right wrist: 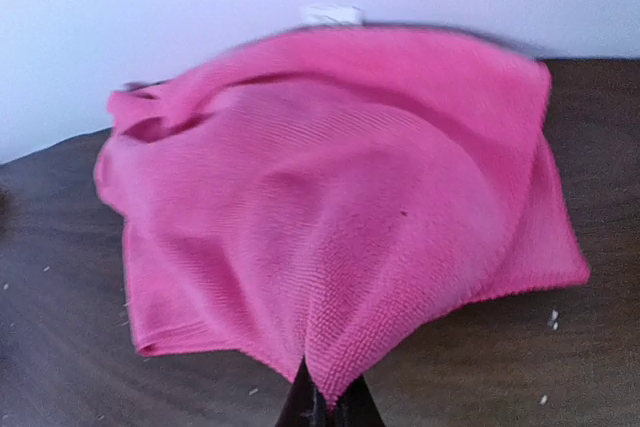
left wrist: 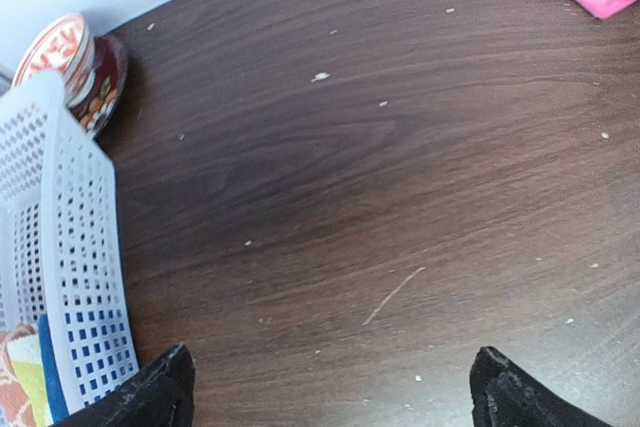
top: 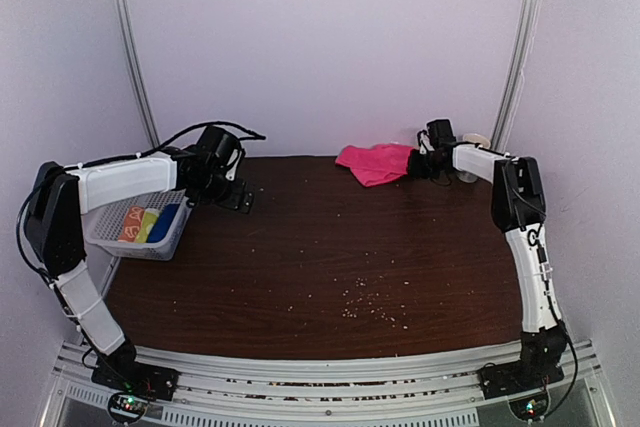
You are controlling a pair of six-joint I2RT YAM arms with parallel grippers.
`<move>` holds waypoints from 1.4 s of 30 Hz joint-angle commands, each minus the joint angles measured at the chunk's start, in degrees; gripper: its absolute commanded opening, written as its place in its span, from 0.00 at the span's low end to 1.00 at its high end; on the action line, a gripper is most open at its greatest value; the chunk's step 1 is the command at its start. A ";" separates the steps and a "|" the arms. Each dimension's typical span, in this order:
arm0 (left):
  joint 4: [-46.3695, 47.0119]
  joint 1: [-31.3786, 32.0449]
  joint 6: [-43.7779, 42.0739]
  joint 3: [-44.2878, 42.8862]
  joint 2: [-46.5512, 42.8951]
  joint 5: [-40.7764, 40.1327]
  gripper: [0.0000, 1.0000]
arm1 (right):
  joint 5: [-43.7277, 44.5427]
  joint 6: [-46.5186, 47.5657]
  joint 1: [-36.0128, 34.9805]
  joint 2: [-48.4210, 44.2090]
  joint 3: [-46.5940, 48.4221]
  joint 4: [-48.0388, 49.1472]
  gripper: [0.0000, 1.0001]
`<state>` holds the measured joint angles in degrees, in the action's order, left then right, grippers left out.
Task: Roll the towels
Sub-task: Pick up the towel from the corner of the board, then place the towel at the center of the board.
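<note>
A dark brown wooden table fills the middle of the frame. Plain pale walls stand behind it and at both sides. Thin metal poles rise at upper left and upper right. Small light crumbs lie on the table.

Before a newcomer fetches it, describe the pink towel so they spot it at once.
On the dark brown wooden table, look to the far edge, right of centre. The plain bright pink towel lies crumpled there, one corner pinched by the right gripper. The other cloths sit in the white lattice basket.
</note>
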<state>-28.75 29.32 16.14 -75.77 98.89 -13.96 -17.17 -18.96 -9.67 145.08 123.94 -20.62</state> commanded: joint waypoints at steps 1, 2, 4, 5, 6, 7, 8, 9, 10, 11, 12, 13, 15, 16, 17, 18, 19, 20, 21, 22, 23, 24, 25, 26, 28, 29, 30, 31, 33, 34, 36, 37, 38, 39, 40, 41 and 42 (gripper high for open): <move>0.77 2.49 -2.53 -2.70 -0.27 0.54 0.98 | -2.34 8.47 -4.06 -14.58 -4.98 -2.11 0.00; 0.83 2.96 -2.45 -2.94 -0.63 0.71 0.98 | -2.72 9.98 -4.91 -17.84 -6.30 -3.08 0.00; 1.04 4.20 -2.62 -3.23 -1.39 1.37 0.98 | -4.10 12.87 -6.45 -21.78 -8.91 -5.34 0.00; 1.12 5.00 -2.83 -3.32 -1.89 1.63 0.98 | -5.07 14.18 -7.21 -24.56 -9.59 -7.16 0.00; 1.11 5.84 -3.32 -3.45 -2.25 1.80 0.98 | -6.28 15.67 -7.96 -26.51 -10.04 -8.95 0.00; 1.03 6.74 -3.96 -3.63 -2.61 1.88 0.98 | -7.97 16.81 -8.66 -28.25 -10.56 -10.76 0.00; 1.06 7.67 -4.58 -3.65 -3.15 1.75 0.98 | -9.88 17.70 -9.22 -30.11 -11.20 -12.50 0.00; 1.07 8.50 -5.07 -3.49 -3.78 1.63 0.98 | -11.43 18.74 -10.01 -31.69 -12.27 -14.54 0.00; 1.13 9.26 -5.45 -3.24 -4.62 1.96 0.98 | -12.71 19.80 -10.48 -33.69 -13.58 -15.28 0.00; 1.45 9.99 -5.87 -2.76 -5.59 2.59 0.98 | -13.94 21.38 -11.19 -36.09 -15.44 -15.94 0.00; 2.02 10.63 -6.40 -2.09 -6.71 3.31 0.98 | -15.18 23.57 -12.25 -38.44 -17.86 -15.98 0.00; 3.13 11.02 -6.97 -1.05 -8.10 4.80 0.98 | -15.83 25.33 -13.01 -41.22 -20.41 -15.47 0.00; 6.16 11.37 -7.78 1.75 -11.12 8.60 0.98 | -18.16 28.25 -13.67 -46.05 -25.89 -14.16 0.00; 7.86 11.42 -7.79 3.31 -12.58 10.32 0.98 | -19.25 28.88 -13.66 -48.16 -28.02 -13.41 0.00; 9.50 11.48 -7.85 4.78 -13.93 13.28 0.98 | -20.29 29.82 -13.70 -49.90 -30.07 -12.98 0.00; 11.39 11.58 -7.89 6.45 -15.20 15.32 0.98 | -21.00 30.89 -13.71 -51.64 -31.80 -12.69 0.00; 13.83 11.75 -7.63 7.89 -16.24 16.71 0.98 | -20.86 31.55 -13.71 -53.05 -33.53 -12.12 0.00; 15.22 12.26 -7.16 8.86 -16.95 17.57 0.98 | -20.24 31.89 -13.71 -54.32 -35.34 -11.25 0.00; 16.02 12.88 -6.83 9.45 -17.13 17.67 0.98 | -19.29 31.92 -13.66 -55.24 -37.11 -10.22 0.00; 16.19 13.55 -6.67 9.46 -16.78 17.44 0.98 | -17.60 31.46 -13.62 -55.77 -38.82 -8.84 0.00; 16.18 14.33 -6.77 9.27 -15.95 16.85 0.98 | -15.63 30.96 -13.43 -55.89 -40.17 -7.64 0.00; 16.10 14.96 -6.77 9.01 -14.80 16.22 0.98 | -13.35 30.23 -13.18 -55.52 -41.27 -6.57 0.00; 15.87 15.58 -6.70 8.71 -13.33 15.51 0.98 | -10.12 28.93 -12.73 -54.56 -41.86 -5.57 0.00; 15.51 16.06 -6.27 8.32 -11.83 15.27 0.98 | -7.20 27.46 -11.99 -53.19 -41.96 -5.20 0.00; 14.67 17.25 -4.44 7.41 -7.80 14.05 0.98 | -2.47 24.92 -9.92 -49.96 -41.02 -5.87 0.00; 14.61 18.18 -3.34 6.91 -6.32 13.14 0.98 | -0.39 24.03 -8.83 -48.64 -40.66 -6.18 0.00; 14.60 19.33 -1.82 6.07 -4.67 12.01 0.98 | 0.93 23.73 -7.66 -47.68 -40.80 -6.15 0.00; 14.62 20.64 -0.54 4.78 -2.84 11.04 0.98 | 2.12 23.69 -6.70 -46.82 -41.30 -5.77 0.00; 14.68 23.56 0.81 0.85 1.74 9.05 0.98 | 4.29 23.81 -5.16 -46.16 -42.81 -5.26 0.00; 14.47 24.92 1.16 -1.80 4.55 7.56 0.98 | 4.35 24.06 -4.70 -45.97 -43.54 -5.10 0.00; 15.60 27.45 0.80 -6.05 9.89 4.58 0.98 | 4.63 24.11 -4.25 -45.35 -44.48 -5.11 0.05; 16.16 28.43 0.71 -8.28 12.55 3.90 0.98 | 5.05 24.27 -4.14 -45.09 -44.49 -5.15 0.09; 16.57 28.91 0.65 -10.34 15.57 3.96 0.98 | 6.15 24.55 -4.12 -44.86 -44.53 -4.98 0.14; 16.76 29.14 0.65 -12.52 18.11 4.07 0.98 | 7.43 24.81 -4.13 -44.61 -44.61 -4.73 0.19; 16.79 29.39 0.87 -14.24 20.71 3.72 0.98 | 8.82 25.30 -4.11 -44.51 -44.95 -4.31 0.26; 17.05 29.61 0.86 -15.60 22.83 3.09 0.98 | 9.87 26.07 -4.10 -44.45 -45.38 -3.74 0.31; 17.33 29.79 0.83 -16.63 24.42 2.20 0.98 | 10.94 26.78 -3.99 -44.31 -45.85 -3.34 0.35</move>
<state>-14.48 58.81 15.88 -87.61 117.36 -7.70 -12.36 6.13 -13.45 100.53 79.09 -27.11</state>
